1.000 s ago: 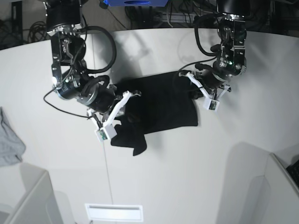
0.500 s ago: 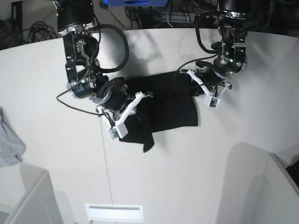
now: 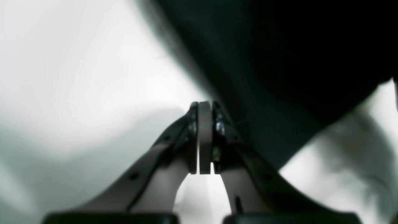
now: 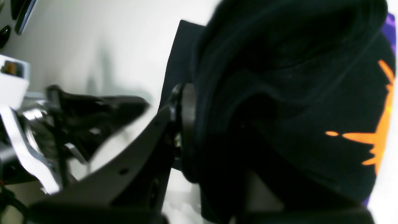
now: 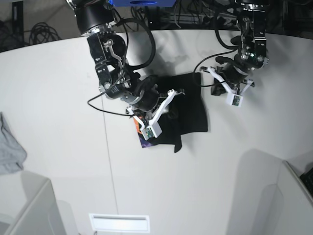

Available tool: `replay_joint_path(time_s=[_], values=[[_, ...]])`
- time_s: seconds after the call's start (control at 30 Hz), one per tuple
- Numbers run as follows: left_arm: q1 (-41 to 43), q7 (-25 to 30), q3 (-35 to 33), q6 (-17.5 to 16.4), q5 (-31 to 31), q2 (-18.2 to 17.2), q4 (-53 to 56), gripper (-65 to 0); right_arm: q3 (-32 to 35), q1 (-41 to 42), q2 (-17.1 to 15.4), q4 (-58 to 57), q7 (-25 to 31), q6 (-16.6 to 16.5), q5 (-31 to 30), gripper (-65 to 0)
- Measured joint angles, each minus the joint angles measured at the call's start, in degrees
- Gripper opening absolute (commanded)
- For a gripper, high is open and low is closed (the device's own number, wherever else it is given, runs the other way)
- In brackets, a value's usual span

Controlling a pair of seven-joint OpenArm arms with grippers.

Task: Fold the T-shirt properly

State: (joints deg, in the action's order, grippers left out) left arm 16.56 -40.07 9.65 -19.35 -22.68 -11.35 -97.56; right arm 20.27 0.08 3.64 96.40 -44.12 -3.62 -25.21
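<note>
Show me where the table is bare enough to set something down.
Bare: the table between the grey cloth and the T-shirt, and in front of the shirt. Crowded: the middle, where the right gripper holds cloth.

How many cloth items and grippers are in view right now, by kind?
Black T-shirt: 1
Light grey cloth: 1
Grippers: 2, the left gripper shut with nothing in it, the right gripper shut on the T-shirt
Total: 4
</note>
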Motion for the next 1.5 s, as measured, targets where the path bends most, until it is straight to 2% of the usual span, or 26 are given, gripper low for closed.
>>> replay_joint_path(time_s=[0.3,0.43,0.63,0.87,1.0,1.07,1.13,1.2,1.5], values=[[4.4,-0.2,11.1,-0.1,0.1,-0.3,-1.6,-65.0,0.0,-0.1,1.2,-4.0,3.1,0.0,0.0,-65.0],[5.4,-0.4,13.8,0.0,0.1,-0.3,-1.6,-65.0,0.3,-0.1,1.8,-4.1,3.6,-0.1,-0.2,-65.0],[6.5,-0.4,17.2,-0.1,0.0,-0.2,-1.6,-65.0,6.3,0.0,1.5,-4.2,3.7,-0.1,-0.1,-65.0],[6.5,-0.4,17.6,-0.1,0.1,0.0,-1.6,-65.0,6.3,0.1,1.4,-4.2,3.7,-0.2,0.2,-65.0],[6.5,-0.4,17.5,-0.1,0.1,0.0,-1.6,-65.0,6.3,0.2,1.2,-4.2,7.0,-0.1,0.2,-65.0],[6.5,-0.4,17.5,-0.1,0.1,0.1,-1.6,-65.0,6.3,0.3,0.8,-4.2,8.2,0.5,0.1,-65.0],[6.5,-0.4,17.6,-0.1,0.1,0.0,-1.6,-65.0,6.4,1.2,0.3,-4.3,7.9,4.6,-0.1,-65.0],[6.9,-0.4,17.6,-0.1,0.1,0.0,-1.6,-65.0,6.2,2.1,0.0,-4.3,8.0,6.3,0.0,-65.0],[7.6,-0.4,17.6,-0.1,-0.1,0.1,-1.6,-65.0,6.5,0.8,0.4,-6.2,7.7,6.2,-0.1,-65.0]])
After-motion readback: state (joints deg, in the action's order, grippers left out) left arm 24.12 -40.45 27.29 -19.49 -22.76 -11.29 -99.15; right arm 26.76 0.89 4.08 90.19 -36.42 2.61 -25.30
